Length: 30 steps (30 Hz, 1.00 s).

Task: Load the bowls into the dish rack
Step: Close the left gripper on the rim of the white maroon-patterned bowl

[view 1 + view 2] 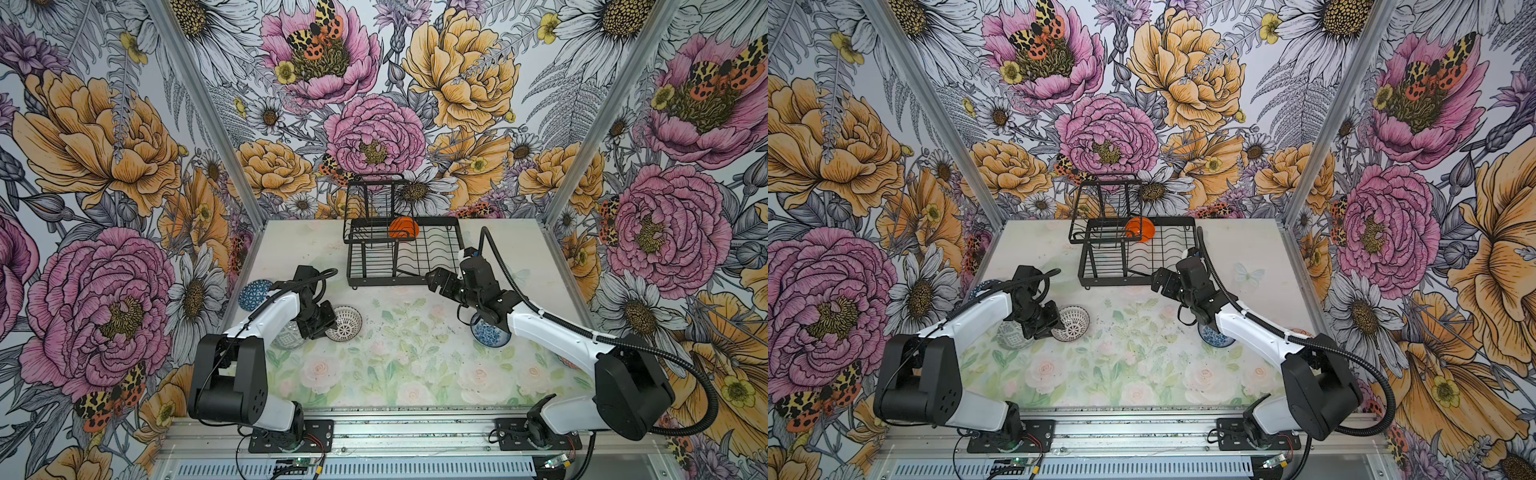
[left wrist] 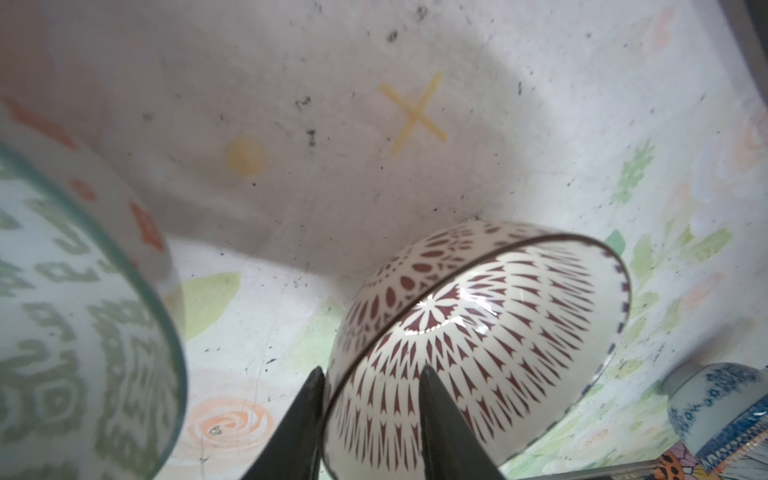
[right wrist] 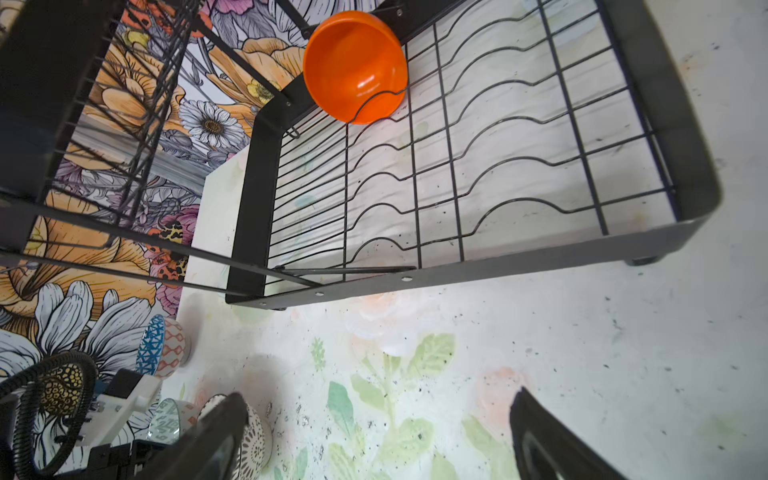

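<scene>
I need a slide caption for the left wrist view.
Left tool straddling the rim of the white lattice bowl, grey-green bowl alongside.

No lettering is showing anywhere; only a yellow X (image 2: 414,112) and a yellow dot (image 2: 246,156) are sitting on the surface (image 2: 540,124) beyond the left gripper (image 2: 370,372).

A: Build of the left arm (image 1: 276,313) and the right arm (image 1: 540,328)?
B: Identical. Glossy white shells on the long links, matte black boxy joints. The left shoulder housing (image 1: 232,382) has a cluster of small round holes.
A: Cabling?
B: Black corrugated conduit (image 1: 708,399) on the right, thick, pinned by a white tie (image 1: 540,311). A slimmer hose (image 1: 324,274) on the left. Red and black wires (image 1: 318,440) at the left base.
A: Mounts?
B: Black base plates (image 1: 322,430) on a silver rail (image 1: 415,426).
A: The left gripper (image 2: 371,370) and the right gripper (image 3: 378,395)?
B: Black jaws, tapering to points.
</scene>
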{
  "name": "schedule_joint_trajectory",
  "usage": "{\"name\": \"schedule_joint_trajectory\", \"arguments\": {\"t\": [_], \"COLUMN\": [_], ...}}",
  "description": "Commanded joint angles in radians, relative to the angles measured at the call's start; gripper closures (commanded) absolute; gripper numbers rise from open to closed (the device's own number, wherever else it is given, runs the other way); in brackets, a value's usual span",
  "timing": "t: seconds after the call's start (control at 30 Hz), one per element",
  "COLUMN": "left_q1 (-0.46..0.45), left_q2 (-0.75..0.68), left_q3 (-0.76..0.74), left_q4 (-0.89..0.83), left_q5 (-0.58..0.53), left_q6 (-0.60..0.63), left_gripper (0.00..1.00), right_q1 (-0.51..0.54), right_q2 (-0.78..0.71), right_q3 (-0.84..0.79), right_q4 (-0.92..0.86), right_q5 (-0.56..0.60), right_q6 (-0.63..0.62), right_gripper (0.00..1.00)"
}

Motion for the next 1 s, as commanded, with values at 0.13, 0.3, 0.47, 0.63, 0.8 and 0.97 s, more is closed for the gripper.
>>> {"name": "schedule_joint_trajectory", "arguments": {"t": [0.13,0.3,0.47,0.63,0.8,0.97], "left_q1": [-0.010,-0.030,-0.058,-0.075,-0.098,-0.116], "left_q2": [0.025,0.048,0.059,0.070,0.077,0.077], "left_q3": [0.046,0.067,0.093,0.113,0.133,0.150], "left_q4": [0.034,0.034,0.033,0.035,0.045,0.052], "left_q5": [-0.023,-0.026,-0.046,-0.064,-0.081,-0.102], "left_q6": [0.010,0.011,0.008,0.004,-0.009,-0.019], "left_gripper": [0.75,0.85,0.94,1.00,1.00,1.00], "right_q1": [-0.055,-0.072,-0.087,-0.108,-0.128,-0.151], "right_q2": [-0.033,-0.040,-0.031,-0.015,0.000,-0.005], "right_q3": [-0.031,-0.042,-0.038,-0.024,-0.009,-0.015], "right_q4": [-0.004,-0.004,-0.005,-0.007,-0.008,-0.019], "right_q5": [-0.032,-0.033,-0.043,-0.081,-0.104,-0.097], "right_q6": [0.052,0.053,0.060,0.060,0.054,0.056], "right_gripper": [0.01,0.01,0.01,0.01,0.01,0.01]}}
